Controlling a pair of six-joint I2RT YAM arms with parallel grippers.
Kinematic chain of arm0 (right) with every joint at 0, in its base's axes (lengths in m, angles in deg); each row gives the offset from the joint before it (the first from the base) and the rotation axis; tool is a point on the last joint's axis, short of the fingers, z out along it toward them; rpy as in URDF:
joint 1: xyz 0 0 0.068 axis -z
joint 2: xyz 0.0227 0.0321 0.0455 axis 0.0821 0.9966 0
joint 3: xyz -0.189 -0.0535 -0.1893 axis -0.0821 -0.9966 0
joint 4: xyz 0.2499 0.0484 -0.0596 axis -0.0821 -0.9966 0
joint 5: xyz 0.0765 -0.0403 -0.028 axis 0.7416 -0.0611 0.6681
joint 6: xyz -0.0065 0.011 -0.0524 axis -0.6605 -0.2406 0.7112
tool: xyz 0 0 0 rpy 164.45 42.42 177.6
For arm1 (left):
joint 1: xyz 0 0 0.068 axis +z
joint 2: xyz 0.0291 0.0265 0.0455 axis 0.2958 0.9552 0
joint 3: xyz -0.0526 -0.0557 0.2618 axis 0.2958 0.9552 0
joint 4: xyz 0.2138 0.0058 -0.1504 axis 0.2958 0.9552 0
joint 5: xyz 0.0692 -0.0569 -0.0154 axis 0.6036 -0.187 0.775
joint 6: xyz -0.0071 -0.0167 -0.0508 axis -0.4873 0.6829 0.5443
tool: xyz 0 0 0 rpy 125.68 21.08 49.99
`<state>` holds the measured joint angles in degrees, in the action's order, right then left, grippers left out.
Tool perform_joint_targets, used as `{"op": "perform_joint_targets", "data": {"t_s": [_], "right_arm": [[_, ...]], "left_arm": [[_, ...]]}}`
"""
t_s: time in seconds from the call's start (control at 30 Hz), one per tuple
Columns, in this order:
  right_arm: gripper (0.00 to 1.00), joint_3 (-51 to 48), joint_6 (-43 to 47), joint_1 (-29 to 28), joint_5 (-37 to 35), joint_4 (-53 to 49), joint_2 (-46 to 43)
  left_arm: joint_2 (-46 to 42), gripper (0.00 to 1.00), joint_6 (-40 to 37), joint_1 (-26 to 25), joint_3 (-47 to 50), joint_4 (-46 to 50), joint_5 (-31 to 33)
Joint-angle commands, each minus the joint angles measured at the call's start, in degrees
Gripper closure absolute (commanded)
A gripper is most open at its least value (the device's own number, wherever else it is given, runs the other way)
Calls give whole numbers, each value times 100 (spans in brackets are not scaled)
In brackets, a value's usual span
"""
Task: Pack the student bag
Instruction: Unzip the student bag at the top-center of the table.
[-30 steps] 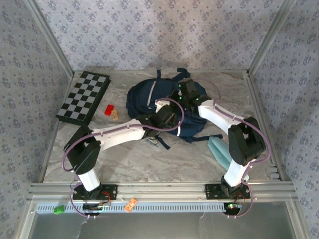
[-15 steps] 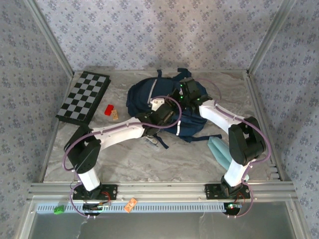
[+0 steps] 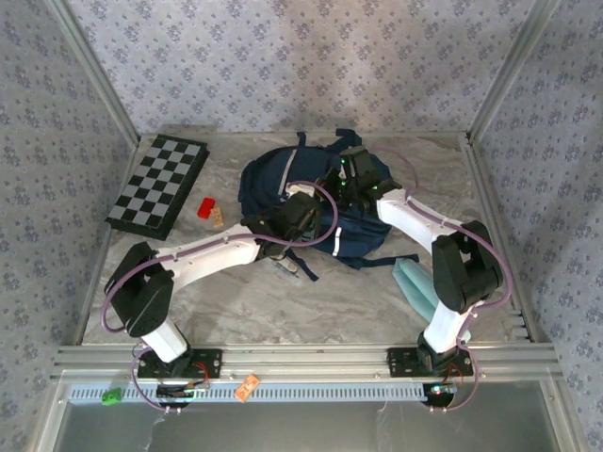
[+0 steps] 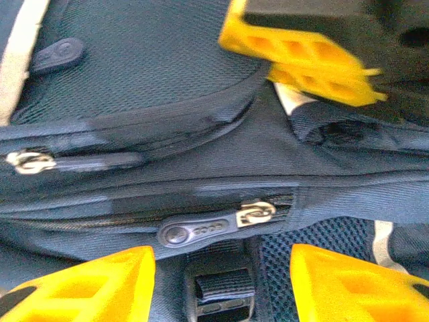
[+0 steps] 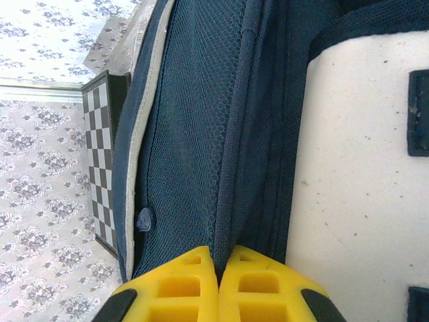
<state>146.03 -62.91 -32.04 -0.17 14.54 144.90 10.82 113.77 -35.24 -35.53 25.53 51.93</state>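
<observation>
1. A black-and-white chessboard (image 3: pixel 157 184) lay at the far left of the marbled tabletop (image 3: pixel 283 311), close to the left wall.
2. Just right of it sat a small red block (image 3: pixel 205 207) with a tan piece (image 3: pixel 219 217) beside it, both apart from the bag.
3. The left arm (image 3: pixel 203 252) reached diagonally from its base to the bag's near-left edge. In the wrist view the left jaws were spread, with a clear gap between the yellow fingers (image 4: pixel 87 285). A dark zipper pull (image 4: pixel 198 233) and a strap buckle (image 4: pixel 218 288) lay in line with that gap, and nothing was pinched.
4. The student bag (image 3: pixel 268 179), navy with a pale stripe, lay flat at the back centre of the tabletop, between the chessboard and the right arm's elbow.
5. The right arm (image 3: pixel 415 218) came in over the bag's right half. The right jaws were pressed together, pinching a ridge of the bag's navy fabric between the yellow fingers (image 5: pixel 181 288).
6. A teal object (image 3: pixel 413 282) lay on the tabletop beside the right arm's elbow, right of the bag's near corner.
</observation>
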Motion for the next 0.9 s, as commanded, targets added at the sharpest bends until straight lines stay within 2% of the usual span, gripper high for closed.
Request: {"op": "perform_joint_targets", "data": {"t_s": [0.0,0.1,0.27,0.5,0.87], "right_arm": [[100,229,-42,9,237,725,-337],[100,229,-53,24,251,713,-338],[100,251,-88,17,282,756,-299],[100,281,-106,-13,321,773,-259],[100,333,-46,-21,285,643,-296]], "left_arm": [[-117,42,-655,33,-57,-165,-340],[-238,37,-819,57,-61,-54,-376],[-433,36,-696,261,39,69,-610],[-749,35,-153,887,375,-311,-1990],[-643,34,29,1194,673,-1006,-2892]]}}
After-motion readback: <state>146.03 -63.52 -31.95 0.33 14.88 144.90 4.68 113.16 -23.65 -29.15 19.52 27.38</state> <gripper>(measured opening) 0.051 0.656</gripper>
